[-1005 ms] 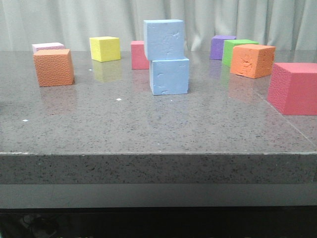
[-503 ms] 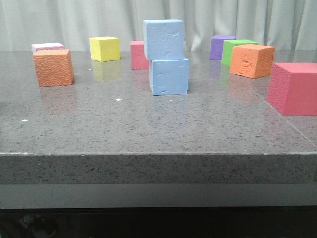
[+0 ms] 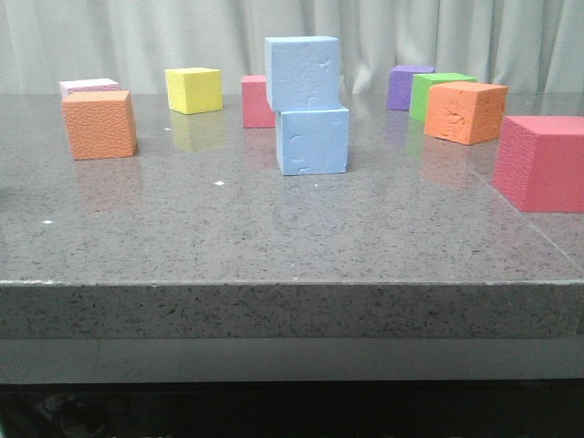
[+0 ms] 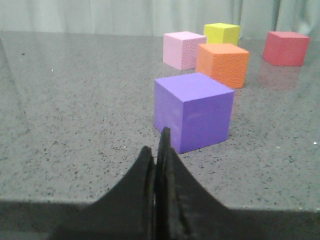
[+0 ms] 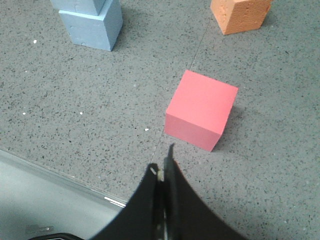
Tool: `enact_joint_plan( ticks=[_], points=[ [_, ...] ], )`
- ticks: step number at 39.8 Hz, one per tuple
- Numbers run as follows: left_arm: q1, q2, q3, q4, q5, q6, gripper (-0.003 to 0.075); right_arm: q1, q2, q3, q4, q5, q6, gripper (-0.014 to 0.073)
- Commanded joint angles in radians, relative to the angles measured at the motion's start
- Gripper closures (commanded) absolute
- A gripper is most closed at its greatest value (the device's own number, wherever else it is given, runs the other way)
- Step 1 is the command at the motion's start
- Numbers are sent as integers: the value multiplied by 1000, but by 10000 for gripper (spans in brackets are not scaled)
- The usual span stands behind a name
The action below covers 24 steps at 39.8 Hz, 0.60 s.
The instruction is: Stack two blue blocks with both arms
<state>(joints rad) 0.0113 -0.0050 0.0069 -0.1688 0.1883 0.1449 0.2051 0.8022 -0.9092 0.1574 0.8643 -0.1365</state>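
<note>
Stacked, slightly offset — upper pale blue foam cube (image 3: 302, 73) on lower pale blue foam cube (image 3: 312, 140); left gripper (image 4: 159, 150) and right gripper (image 5: 164, 167) pressed together, empty.

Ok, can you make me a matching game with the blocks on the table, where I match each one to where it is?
Things:
1. upper blue block
2. yellow cube
3. left pincer
4. right pincer

Places or states:
A. shut, near a purple cube
B. shut, near a red cube
C. resting on the lower blue block
D. far back on the table's left half

Pairs: 1-C, 2-D, 3-A, 4-B
</note>
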Motion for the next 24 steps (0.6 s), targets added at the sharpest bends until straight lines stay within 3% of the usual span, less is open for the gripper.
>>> enact_joint_plan(
  ticks=[1, 15, 21, 24],
  points=[
    [15, -23, 10, -41, -128, 0, 738, -2, -8, -25, 10, -50, -12, 662],
    [9, -26, 36, -46, -124, -37, 738, -2, -8, -25, 10, -50, -12, 662],
    [-44, -26, 36, 177, -126, -236, 738, -2, -8, -25, 10, -50, -12, 662],
    [-66, -26, 36, 201, -126, -251, 738, -2, -8, -25, 10, -50, -12, 662]
  ],
)
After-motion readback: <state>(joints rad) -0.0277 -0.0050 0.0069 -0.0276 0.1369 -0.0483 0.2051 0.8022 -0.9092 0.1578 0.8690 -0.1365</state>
